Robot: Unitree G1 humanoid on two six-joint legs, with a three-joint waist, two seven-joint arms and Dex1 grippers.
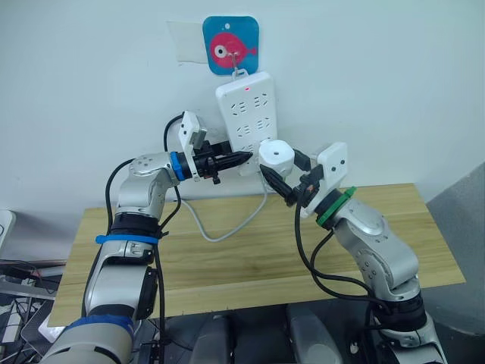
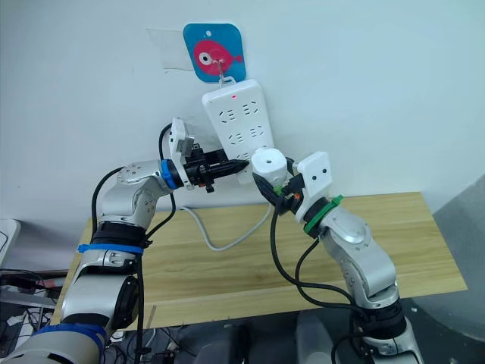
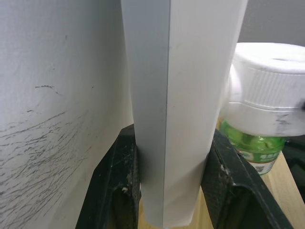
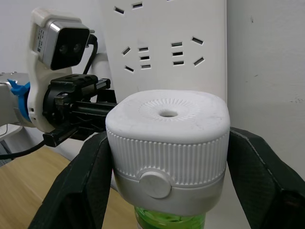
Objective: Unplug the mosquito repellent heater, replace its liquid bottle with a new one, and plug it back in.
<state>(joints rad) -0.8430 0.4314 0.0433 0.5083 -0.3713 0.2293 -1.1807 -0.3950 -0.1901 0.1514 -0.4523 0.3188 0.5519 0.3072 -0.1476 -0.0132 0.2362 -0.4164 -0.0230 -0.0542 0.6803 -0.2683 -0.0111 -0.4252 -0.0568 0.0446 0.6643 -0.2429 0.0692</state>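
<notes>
The mosquito repellent heater (image 1: 276, 154), white with a domed ribbed top, has a green liquid bottle (image 3: 252, 145) under it. My right gripper (image 1: 288, 171) is shut on the heater's sides and holds it against the lower right of the white power strip (image 1: 250, 114) on the wall. Its prongs are hidden, so I cannot tell if they sit in a socket. My left gripper (image 1: 241, 159) is shut on the strip's lower edge, one black finger (image 3: 119, 181) on each face.
The strip hangs from a blue fish hook plate (image 1: 231, 45), with its red light on. Its white cable (image 1: 227, 227) loops down onto the wooden table (image 1: 250, 265) below both arms. The wall stands close behind.
</notes>
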